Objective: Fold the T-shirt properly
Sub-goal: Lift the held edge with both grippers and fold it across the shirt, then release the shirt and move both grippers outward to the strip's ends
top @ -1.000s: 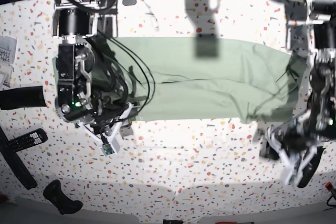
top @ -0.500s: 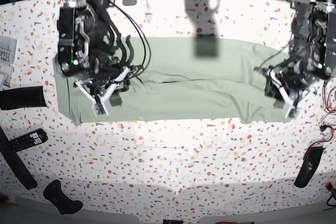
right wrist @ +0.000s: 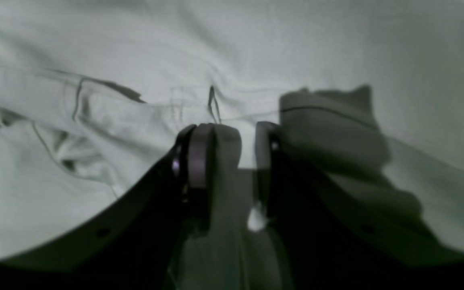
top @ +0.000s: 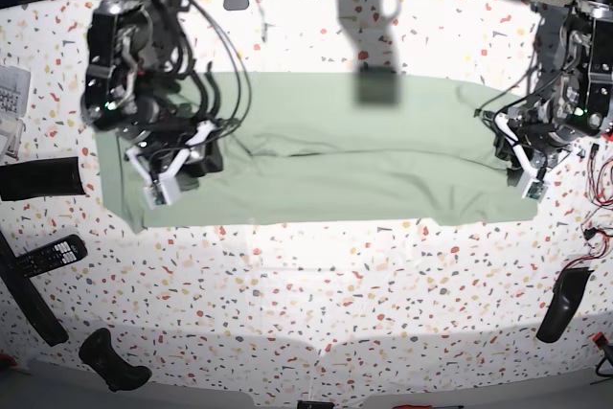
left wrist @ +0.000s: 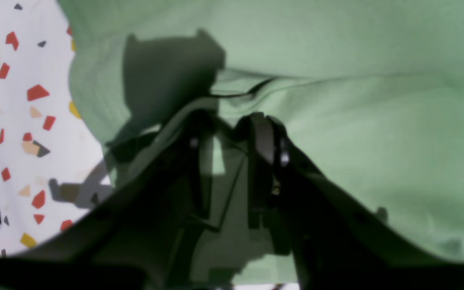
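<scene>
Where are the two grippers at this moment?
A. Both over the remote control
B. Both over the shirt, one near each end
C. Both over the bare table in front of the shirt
B: in the base view the left gripper and right gripper are over opposite ends of the T-shirt.

L pincer (left wrist: pixel 232 133) over T-shirt (left wrist: pixel 357 121)

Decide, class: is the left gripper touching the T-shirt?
Cannot tell. In the left wrist view the left gripper hangs over the T-shirt, but neither a pinch nor a gap shows plainly.
</scene>
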Controlling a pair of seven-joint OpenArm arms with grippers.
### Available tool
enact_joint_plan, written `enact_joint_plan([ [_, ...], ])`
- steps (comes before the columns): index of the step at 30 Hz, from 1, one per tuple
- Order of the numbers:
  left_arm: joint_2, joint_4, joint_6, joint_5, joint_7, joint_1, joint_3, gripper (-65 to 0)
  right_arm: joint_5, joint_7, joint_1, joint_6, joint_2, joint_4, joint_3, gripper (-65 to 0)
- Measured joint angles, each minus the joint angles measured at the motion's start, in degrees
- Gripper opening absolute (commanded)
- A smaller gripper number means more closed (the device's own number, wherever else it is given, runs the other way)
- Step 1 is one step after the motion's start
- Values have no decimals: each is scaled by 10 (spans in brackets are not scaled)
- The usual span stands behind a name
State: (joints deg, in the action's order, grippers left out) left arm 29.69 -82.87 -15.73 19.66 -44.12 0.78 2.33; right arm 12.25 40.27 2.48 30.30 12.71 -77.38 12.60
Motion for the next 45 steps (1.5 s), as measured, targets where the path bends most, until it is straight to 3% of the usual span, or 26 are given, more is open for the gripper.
enact_joint_plan([
  [5,1,0,-4,1,-9,-8,0,-514,2,0,-3,-1,34,7,1,-472],
  [10,38,-13,-1,0,-24,-23,2,-514,13,22,-16,-3,36,8,3,-472],
  [15,93,-83,53,49,-23,-25,2,-514,30,40,-32,-5,35,10,3,-472],
  [17,105,-108,58,52,28,-28,1,-514,29,48,-40,-5,35,11,3,-472],
  [18,101,-111,61,59,48,-32,-1,-514,28,48,-42,-6,35,12,3,-472],
  [24,2,-28,50,77,35,-47,2,-514,28,48,-43,-8,35,12,3,-472],
  [26,-13,3,47,76,30,-50,2,-514,28,48,-44,-8,35,12,3,-472],
  [39,42,92,37,40,19,-53,0,-514,28,48,-44,-8,35,12,3,-472],
  [45,72,52,35,100,9,-80,0,-505,18,80,-67,-15,35,1,3,-472],
])
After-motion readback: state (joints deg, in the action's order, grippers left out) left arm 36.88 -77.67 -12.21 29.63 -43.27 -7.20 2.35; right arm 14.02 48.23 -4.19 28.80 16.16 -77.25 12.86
